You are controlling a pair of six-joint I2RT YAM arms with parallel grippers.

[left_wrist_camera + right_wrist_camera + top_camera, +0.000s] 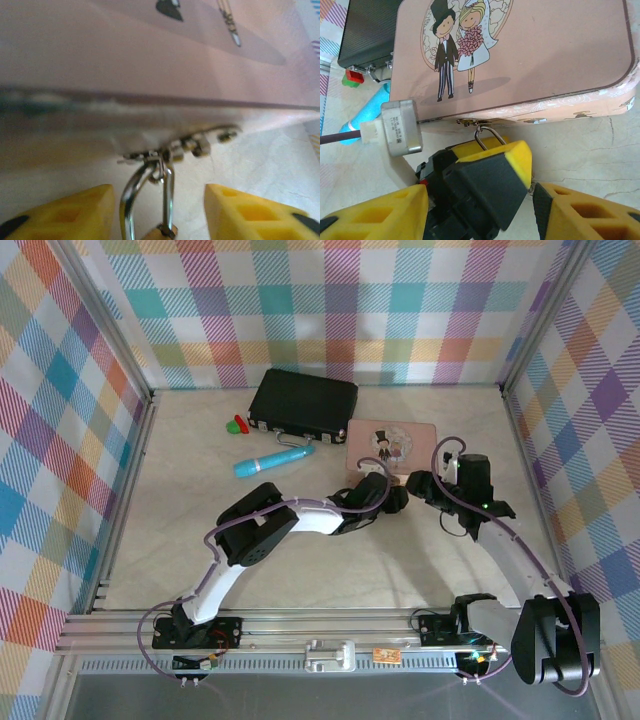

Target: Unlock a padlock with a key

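Arms meet in the overhead view: left gripper (pixel 395 498) and right gripper (pixel 425 485) sit at the near side of the pink tin (pixel 395 445), toward the tabletop's (pixel 200 540) far edge. Left wrist: yellow fingers (pixel 75 210) spread either side of the padlock (pixel 168 200), not touching it, its shackle hooked through the tin's latch (pixel 190 145). Right wrist: the right gripper's fingers stand wide apart, seemingly empty.

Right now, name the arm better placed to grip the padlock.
Left. The left gripper, open, straddles the padlock hanging at the clasp of the tin; the right gripper sits to the right of it, farther off.
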